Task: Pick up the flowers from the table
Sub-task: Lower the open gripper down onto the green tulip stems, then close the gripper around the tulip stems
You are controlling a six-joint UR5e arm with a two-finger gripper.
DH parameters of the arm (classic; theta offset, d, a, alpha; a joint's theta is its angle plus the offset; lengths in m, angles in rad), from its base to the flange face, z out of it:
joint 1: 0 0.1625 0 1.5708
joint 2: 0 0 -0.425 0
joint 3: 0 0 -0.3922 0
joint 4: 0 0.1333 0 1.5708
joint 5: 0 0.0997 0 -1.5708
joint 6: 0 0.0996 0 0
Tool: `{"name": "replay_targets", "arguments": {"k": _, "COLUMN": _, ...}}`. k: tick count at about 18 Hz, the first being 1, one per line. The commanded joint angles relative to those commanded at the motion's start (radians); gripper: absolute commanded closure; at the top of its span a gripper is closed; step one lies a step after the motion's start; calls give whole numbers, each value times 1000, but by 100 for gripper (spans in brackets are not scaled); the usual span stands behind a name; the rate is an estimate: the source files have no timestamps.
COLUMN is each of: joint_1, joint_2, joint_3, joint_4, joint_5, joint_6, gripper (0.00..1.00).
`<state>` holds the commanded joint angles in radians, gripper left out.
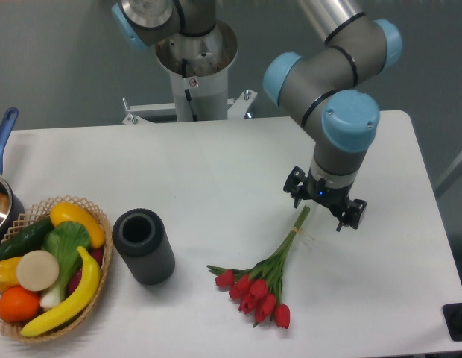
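Flowers (262, 280) lie flat on the table (216, 171), right of the dark cylinder (144, 246) that stands upright with its open mouth up. Their red buds cluster at the end nearer the table's front edge, while the tied green stems run up and to the right, away from the cylinder, ending just under the gripper (320, 211). The gripper hangs from the arm's blue-capped wrist above the stem tips, pointing down, its two fingers spread with the stem end roughly below the gap between them. From this angle it is hard to say whether the fingers touch the stems or hover just over them; nothing is clamped. The jaws stand apart at a moderate width.

Left of the cylinder, at the table's left edge, sits a wicker basket (97, 216) filled with fruit and vegetables: a banana (67, 298), an orange (19, 303), a cucumber (22, 240) and a leafy green piece (67, 245). Beyond the basket, further left of the cylinder, a pot with a blue handle (3, 134) is cut off by the frame edge.
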<state>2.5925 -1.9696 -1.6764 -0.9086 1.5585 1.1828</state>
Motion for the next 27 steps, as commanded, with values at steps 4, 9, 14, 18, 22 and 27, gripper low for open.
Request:
{"name": "replay_targets", "arguments": {"k": 4, "joint_1": -15, "joint_2": -35, "joint_3": -11, "joint_4": 14, "joint_5": 5, "joint_6": -15, "gripper": 0}}
{"name": "replay_targets", "arguments": {"k": 9, "joint_1": -38, "joint_2": -86, "joint_3": 3, "joint_4": 11, "joint_5": 11, "joint_6": -23, "gripper": 0}}
{"name": "replay_targets", "arguments": {"k": 14, "joint_1": -74, "joint_2": -169, "joint_3": 81, "joint_4": 2, "joint_5": 9, "joint_6": -120, "gripper": 0}}
{"name": "replay_targets", "arguments": {"k": 18, "joint_1": -98, "joint_2": -195, "joint_3": 116, "joint_4": -41, "joint_5": 5, "joint_6": -169, "gripper": 0}}
{"name": "replay_targets", "arguments": {"k": 22, "joint_1": -98, "joint_2": -202, "joint_3": 119, "joint_4": -42, "joint_5": 2, "joint_6": -169, "gripper": 23}}
{"name": "replay_targets", "arguments": {"k": 27, "joint_1": -95, "joint_2": -193, "joint_3": 118, "joint_4": -53, "joint_5": -18, "joint_6": -169, "gripper": 100}}
